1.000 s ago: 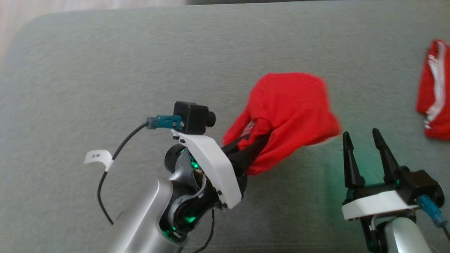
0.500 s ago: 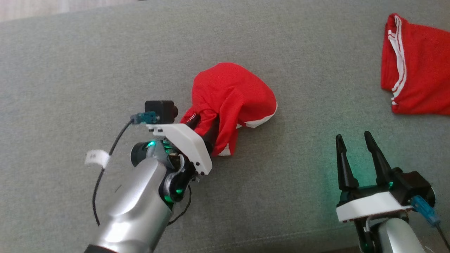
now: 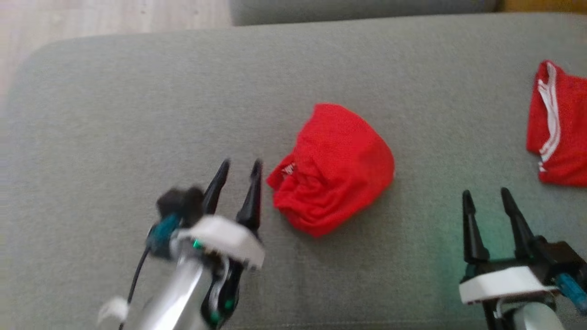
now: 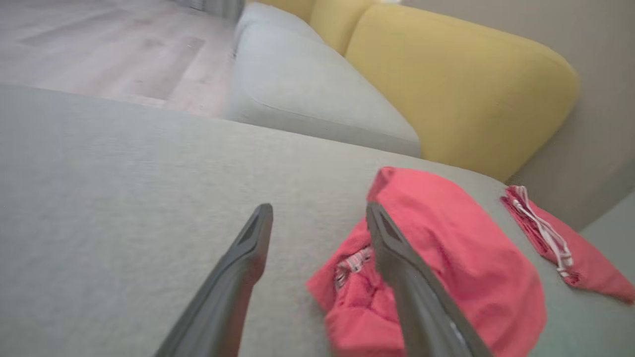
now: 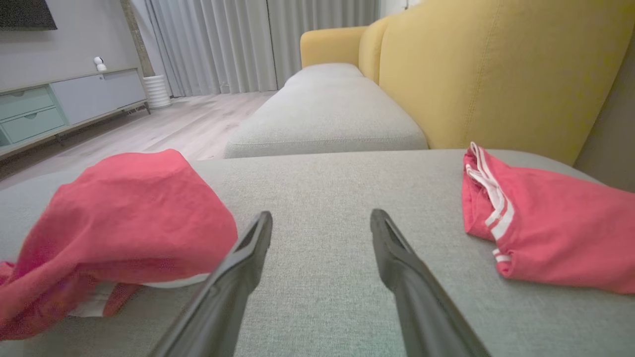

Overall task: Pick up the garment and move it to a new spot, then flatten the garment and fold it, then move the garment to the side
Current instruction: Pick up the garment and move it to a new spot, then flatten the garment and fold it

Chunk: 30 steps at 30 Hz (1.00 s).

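**Red garment point(image 3: 332, 169) bunched mid-cushion, both claws spread and empty**

Lies as a rounded, crumpled mound near the middle of the grey cushion point(image 3: 137, 114). Folds gathered toward the near-left edge, smoother dome on the far side. Plain red fabric, slightly textured, with a small white mark at the left edge in head view.

- left gripper point(image 3: 241, 164): fingers apart, nothing between them, tips just beside the mound's left edge. Blurred in head view, so can't tell touching from clear.
- right gripper point(image 3: 485, 192): fingers apart, nothing between them, over bare cushion well to the right of the mound.
- striped garment point(image 3: 557, 133): red with white stripes, at the cushion's far right, well apart from the mound.

View differences:
- Left wrist: resolves that white mark into a striped patch sitting inside the open folds. One finger overlaps the mound in frame. Adds the yellow backrest point(image 4: 461, 84) behind and wood floor point(image 4: 99, 54) beyond the cushion.
- Right wrist: low side-on angle, catches a white hem tucked under the mound's near edge. Puts the mound left of the fingers and the striped garment right. Adds curtains point(image 5: 223, 44) and a low cabinet point(image 5: 64, 99) across the room.
- Head: top-down layout, with both claws and both red pieces in one frame.
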Motion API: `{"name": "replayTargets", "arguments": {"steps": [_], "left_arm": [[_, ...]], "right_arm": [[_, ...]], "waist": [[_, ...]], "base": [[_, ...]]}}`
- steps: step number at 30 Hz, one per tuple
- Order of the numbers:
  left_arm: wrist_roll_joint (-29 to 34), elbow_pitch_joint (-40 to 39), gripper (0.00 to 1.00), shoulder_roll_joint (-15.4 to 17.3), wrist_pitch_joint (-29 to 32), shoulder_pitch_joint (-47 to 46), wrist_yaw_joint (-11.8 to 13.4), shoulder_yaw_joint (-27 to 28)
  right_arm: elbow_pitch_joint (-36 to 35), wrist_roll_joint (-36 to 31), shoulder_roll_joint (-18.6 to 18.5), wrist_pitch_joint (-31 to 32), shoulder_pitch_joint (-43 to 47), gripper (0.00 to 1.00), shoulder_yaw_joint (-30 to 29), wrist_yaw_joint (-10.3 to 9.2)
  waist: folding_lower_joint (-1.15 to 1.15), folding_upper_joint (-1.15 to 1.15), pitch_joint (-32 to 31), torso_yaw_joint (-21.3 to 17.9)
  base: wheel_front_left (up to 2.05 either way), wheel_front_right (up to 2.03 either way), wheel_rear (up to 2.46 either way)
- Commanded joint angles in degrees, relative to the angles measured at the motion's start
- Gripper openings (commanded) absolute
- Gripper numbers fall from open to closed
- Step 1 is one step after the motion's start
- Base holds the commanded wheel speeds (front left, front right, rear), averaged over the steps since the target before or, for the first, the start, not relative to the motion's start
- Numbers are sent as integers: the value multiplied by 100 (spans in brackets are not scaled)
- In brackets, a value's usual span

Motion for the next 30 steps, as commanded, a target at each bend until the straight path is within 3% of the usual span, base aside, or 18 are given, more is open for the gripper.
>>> {"name": "replayTargets", "arguments": {"steps": [1,6,10,18,30], "left_arm": [[138,-444,100,148,-89,254,123,319],[761,-1182,100,236,-100,1278,356,865],[1263,-1478,100,248,-101,1909,317,1322],[1845,-1614,100,46,-102,2397,-151,1959],[2145,-1497,100,-163,-102,2417,-539,2344]], "right_arm": [[-230,-74,-23,-61,30,100,11,39],[-258,-182,-23,-61,243,100,-163,39],[-202,-206,-23,-61,388,100,-256,39],[-54,-221,-23,-62,546,100,-272,39],[58,-167,-23,-62,512,100,-224,39]], "waist": [[0,0,-248,265],[0,0,-532,540],[0,0,-747,693],[0,0,-881,777],[0,0,-835,642]], "base": [[0,0,0],[0,0,0],[0,0,0],[0,0,0],[0,0,0]]}}
